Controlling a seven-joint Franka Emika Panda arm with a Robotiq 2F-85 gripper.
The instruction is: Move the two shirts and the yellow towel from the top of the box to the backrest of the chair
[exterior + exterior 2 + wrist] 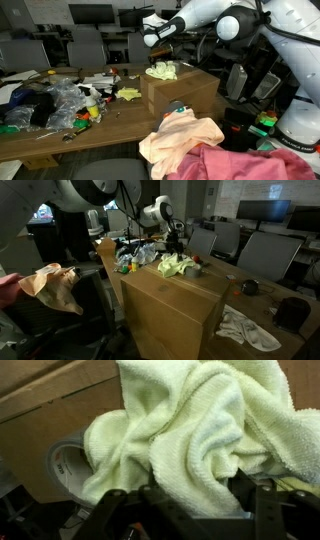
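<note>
The yellow towel [162, 70] lies crumpled on top of the cardboard box [185, 95]; it also shows in an exterior view [180, 266] and fills the wrist view [190, 430]. My gripper [163, 52] hangs right over it, and it shows above the towel in an exterior view [175, 246]. In the wrist view the jaws [200, 500] are open and straddle a fold of the towel. A peach shirt [180, 135] and a pink shirt [232, 160] are draped over the chair backrest in the foreground. The peach shirt also shows in an exterior view [55, 285].
A grey tape roll [68, 460] lies on the box beside the towel. Plastic bags and toys [55, 100] clutter the wooden table. A white cloth [250, 330] and a dark cup [250, 287] lie on the table. Office chairs [265, 255] stand behind.
</note>
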